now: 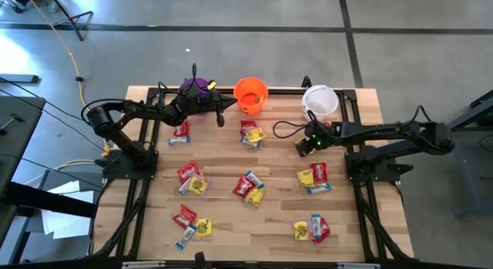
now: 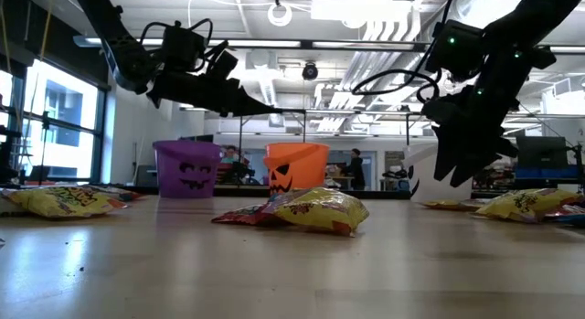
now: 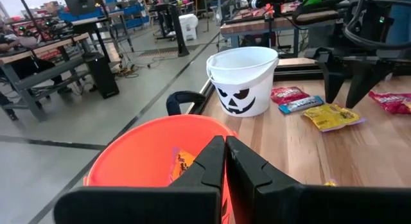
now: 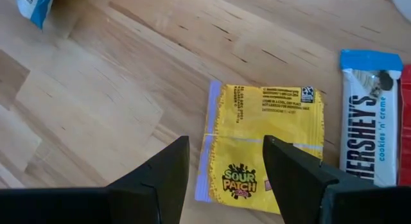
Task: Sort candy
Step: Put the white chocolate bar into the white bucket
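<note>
Candy: a yellow Sour Patch packet is being straddled from above by the spread-fingered right gripper, aligned for pickup; a Hershey's bar is lying beside it. The left gripper, fingers pressed together, is being held empty beside the orange bucket.

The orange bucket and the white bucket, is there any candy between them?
No. In the high view, only bare table edge lies between the orange bucket and the white bucket. The nearest candy lies in front of the orange bucket.
</note>
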Robot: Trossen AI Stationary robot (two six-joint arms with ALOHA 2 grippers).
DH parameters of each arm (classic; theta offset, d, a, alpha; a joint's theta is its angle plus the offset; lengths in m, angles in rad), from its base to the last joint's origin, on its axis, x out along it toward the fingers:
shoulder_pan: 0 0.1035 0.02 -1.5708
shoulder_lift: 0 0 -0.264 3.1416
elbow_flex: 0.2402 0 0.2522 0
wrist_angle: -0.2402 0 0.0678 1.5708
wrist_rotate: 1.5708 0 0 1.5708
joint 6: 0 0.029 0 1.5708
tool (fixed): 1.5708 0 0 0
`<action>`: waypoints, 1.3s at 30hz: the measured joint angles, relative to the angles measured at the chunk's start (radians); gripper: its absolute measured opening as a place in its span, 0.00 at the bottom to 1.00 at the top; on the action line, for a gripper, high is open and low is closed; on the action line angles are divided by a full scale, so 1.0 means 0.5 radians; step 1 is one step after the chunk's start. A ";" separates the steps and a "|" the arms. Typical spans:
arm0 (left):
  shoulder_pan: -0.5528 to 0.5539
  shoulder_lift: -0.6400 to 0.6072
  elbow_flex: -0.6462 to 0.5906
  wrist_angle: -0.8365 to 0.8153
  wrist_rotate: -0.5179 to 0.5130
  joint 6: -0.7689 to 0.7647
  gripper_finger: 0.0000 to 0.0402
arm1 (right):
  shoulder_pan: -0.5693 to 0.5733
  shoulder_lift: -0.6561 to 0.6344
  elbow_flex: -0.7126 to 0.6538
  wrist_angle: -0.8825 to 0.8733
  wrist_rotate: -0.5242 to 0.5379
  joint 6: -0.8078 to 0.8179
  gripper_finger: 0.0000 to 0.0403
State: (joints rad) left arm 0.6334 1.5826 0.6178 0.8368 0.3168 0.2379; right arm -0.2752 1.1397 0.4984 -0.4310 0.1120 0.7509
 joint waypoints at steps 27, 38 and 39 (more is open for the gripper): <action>-0.074 0.000 0.001 -0.214 0.238 0.107 0.00 | -0.093 -0.236 0.000 -0.208 -0.058 -0.129 0.27; -0.074 0.000 0.001 -0.215 0.238 0.111 0.00 | -0.184 0.120 0.000 -0.486 0.188 0.039 0.50; -0.074 0.000 0.001 -0.215 0.238 0.111 0.00 | -0.184 0.138 0.000 -0.495 0.224 0.039 0.51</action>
State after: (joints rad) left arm 0.5964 1.5826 0.6182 0.7292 0.4358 0.2935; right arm -0.3672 1.2088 0.4984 -0.6783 0.2239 0.7702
